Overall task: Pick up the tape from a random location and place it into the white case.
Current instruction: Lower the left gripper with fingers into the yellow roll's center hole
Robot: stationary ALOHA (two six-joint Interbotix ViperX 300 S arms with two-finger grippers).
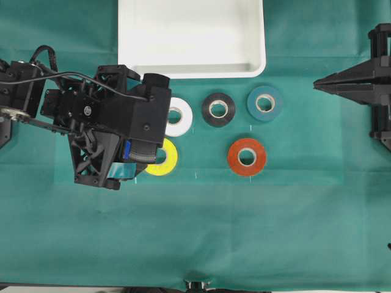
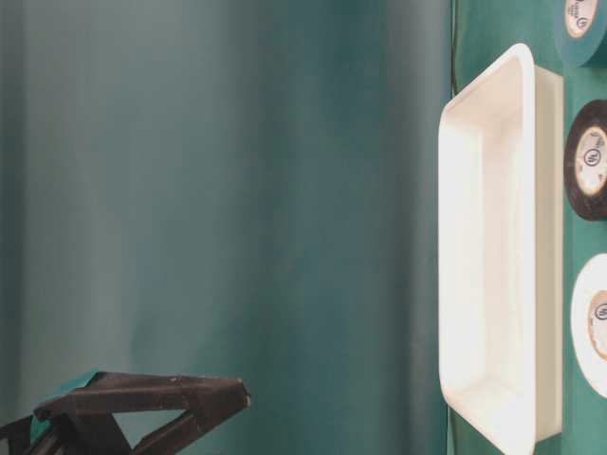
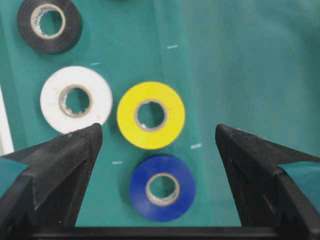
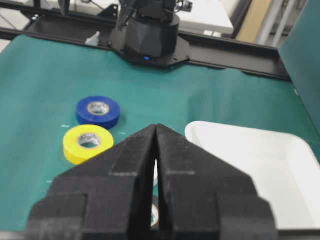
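Tape (image 3: 150,115) between wide-open, empty left tool (image 3: 157,137) fingers.

The tape (image 3: 150,115) is bright yellow with a pale core. At its 9 o'clock lies a white roll (image 3: 76,99), at 6 o'clock a blue roll (image 3: 162,187). The white case (image 1: 191,38) sits on a green tabletop (image 1: 244,232).

The tape (image 3: 150,115) lies on the table cloth (image 3: 250,75) between the left gripper (image 3: 158,136) fingers, white roll (image 3: 76,99) beside it, blue roll (image 3: 162,187) nearer the wrist.
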